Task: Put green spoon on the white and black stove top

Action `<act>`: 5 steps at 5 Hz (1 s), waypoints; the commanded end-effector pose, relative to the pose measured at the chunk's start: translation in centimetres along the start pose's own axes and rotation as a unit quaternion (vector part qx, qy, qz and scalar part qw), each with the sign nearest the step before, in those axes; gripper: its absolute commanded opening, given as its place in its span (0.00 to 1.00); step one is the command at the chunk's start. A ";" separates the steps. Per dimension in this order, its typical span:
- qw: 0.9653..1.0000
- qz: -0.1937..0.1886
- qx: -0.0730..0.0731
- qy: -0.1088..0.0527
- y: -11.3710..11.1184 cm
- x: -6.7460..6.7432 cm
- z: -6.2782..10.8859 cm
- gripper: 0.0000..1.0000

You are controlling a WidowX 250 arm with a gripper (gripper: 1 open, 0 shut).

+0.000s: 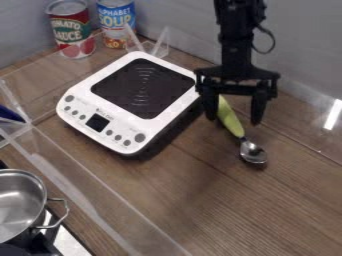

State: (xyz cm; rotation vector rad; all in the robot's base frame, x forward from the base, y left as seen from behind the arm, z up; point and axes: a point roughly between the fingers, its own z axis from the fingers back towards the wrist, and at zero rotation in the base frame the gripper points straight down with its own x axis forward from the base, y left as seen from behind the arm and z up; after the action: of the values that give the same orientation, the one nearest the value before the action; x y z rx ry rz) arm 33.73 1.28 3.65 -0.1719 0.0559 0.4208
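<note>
At the bottom left corner of the frame sits a steel pot (19, 203), its rim cut off by the edge. Above it, a clear plastic barrier (120, 205) runs diagonally across the wooden table (201, 190).

Farther up, right of centre, the green spoon (238, 127) lies flat on the wood, its silver bowl pointing toward the lower right and its yellow-green handle slanting up toward the stove's right side. It lies just beside the stove, not on it.

My gripper (237, 108) hangs straight down over the spoon's handle, jaws spread wide and released, one finger on each side of the handle. I am holding nothing; whether my fingertips touch the table I cannot tell.

Left of centre stands the white and black stove top (134, 98), its black ringed surface bare, its button panel facing the lower left.

At the upper left, against the wall, stand two cans: a red-labelled one (71, 28) and a blue-and-white one (116, 21).
</note>
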 end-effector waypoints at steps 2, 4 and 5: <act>0.999 0.034 0.007 -0.029 0.1 1.2 1.7 1.00; 0.995 0.095 0.021 -0.032 -1.0 0.6 1.8 1.00; 0.991 0.129 0.026 -0.035 -1.8 0.7 2.0 1.00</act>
State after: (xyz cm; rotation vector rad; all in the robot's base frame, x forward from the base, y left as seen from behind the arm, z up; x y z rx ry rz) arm 34.14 0.56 3.84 -0.0818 0.0859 0.6903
